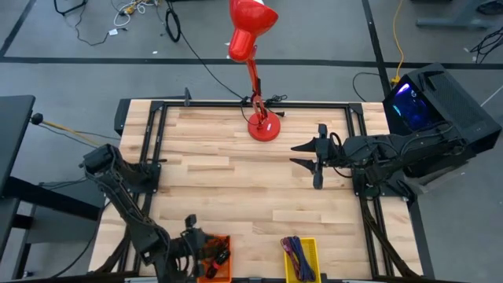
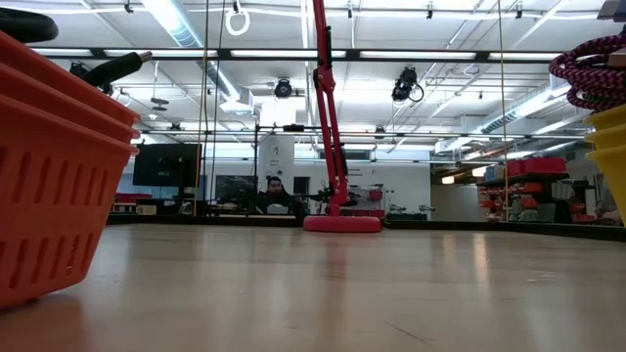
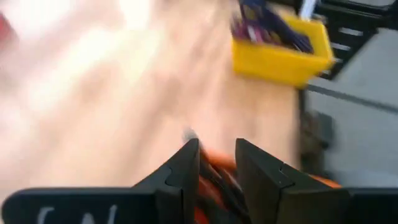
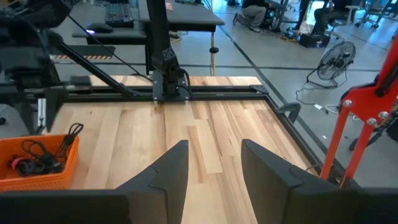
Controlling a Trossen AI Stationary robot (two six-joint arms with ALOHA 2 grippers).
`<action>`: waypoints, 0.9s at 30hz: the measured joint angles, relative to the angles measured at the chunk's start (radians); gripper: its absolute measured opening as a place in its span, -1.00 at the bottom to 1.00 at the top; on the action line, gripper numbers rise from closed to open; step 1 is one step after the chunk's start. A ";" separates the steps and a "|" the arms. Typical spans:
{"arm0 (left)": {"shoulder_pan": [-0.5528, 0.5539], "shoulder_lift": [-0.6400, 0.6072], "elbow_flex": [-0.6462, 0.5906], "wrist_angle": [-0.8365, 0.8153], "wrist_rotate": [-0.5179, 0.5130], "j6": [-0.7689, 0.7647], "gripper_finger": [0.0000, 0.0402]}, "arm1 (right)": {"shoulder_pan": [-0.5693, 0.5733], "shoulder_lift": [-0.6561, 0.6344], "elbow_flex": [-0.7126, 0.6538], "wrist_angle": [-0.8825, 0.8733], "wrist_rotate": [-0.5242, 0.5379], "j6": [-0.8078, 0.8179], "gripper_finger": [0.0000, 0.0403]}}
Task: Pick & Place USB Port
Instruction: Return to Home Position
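1. At the bench (image 1: 236, 189) edge opposite the red lamp (image 1: 263, 128), an orange bin (image 1: 228, 266) and a yellow bin (image 1: 313, 250) stand apart from each other.
2. The black cable (image 1: 212, 255) lies in a loose tangle inside the orange bin. The blue cable (image 1: 297, 256) is a braided bundle with purple and red strands. It fills the yellow bin and heaps above the rim.
3. Both cables look light, soft and floppy. I'd expect loose loops to sag and catch on the bins' slotted walls.
4. The safest hold is probably across the bunched middle of a bundle, where several strands can be pinched at once. A plug end would let the rest trail.
5. The left gripper (image 1: 198, 245) hangs over the orange bin, far across the bench from the lamp. Its fingers are a little apart, with nothing between them.
6. The right gripper (image 1: 299, 155) is near the lamp's base. Its fingers are partly open and empty.
7. The sorting looks finished to me, with only the arms left to park.
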 joint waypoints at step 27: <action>0.298 -0.430 0.000 -0.575 -0.357 0.410 -0.45 | -0.199 0.000 -0.319 0.520 -0.095 -0.109 -0.25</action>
